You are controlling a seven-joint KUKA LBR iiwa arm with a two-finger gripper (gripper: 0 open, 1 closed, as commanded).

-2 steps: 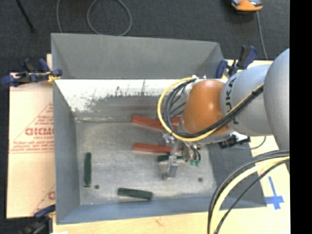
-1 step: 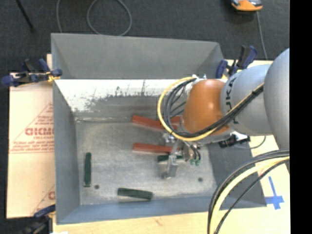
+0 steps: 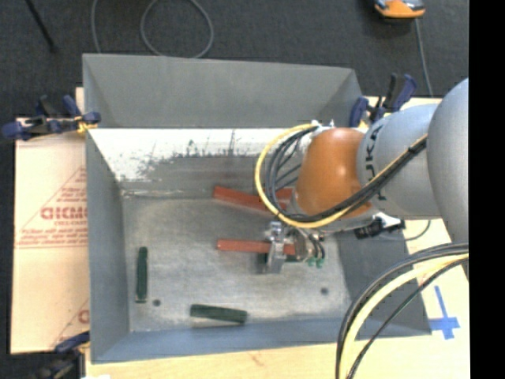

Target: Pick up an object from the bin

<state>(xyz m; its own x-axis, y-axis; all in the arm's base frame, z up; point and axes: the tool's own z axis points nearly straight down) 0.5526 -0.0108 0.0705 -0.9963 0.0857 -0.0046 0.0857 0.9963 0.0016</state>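
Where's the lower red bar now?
Camera view, middle of the bin: the lower red bar lies crosswise, right end at the gripper, with the other red bar behind it.

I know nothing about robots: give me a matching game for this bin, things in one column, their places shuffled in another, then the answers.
Things:
A. gripper
B. upper red stick
C. green stick lying left to right
D. green stick pointing front to back

Places:
1. by the bin's left wall
2. over the right end of the lower red stick
3. along the front wall
4. right end under the arm's orange cover

Pairs: A-2, B-4, C-3, D-1.
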